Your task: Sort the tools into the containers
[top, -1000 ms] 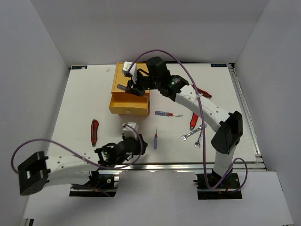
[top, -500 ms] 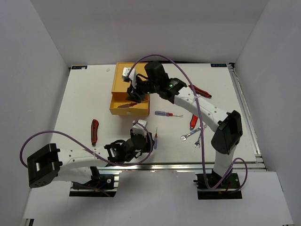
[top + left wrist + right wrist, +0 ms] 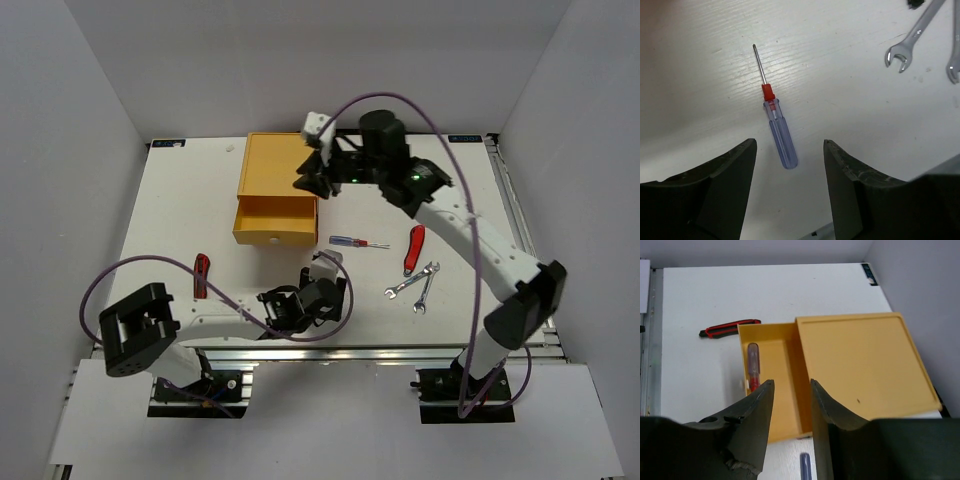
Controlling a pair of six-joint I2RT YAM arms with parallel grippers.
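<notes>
**Operator:** How's the left?

**Spotter:** Your left end effector hangs spread over a blue-handled screwdriver by the near edge of the worktop. Bare surface flanks the screwdriver, and the wrenches lie close together.

**Operator:** And the right?

**Spotter:** Your right end effector is spread, gripping nothing, above the open yellow drawer toward the far edge. Another screwdriver lies inside, beside the drawer's front wall.
</notes>
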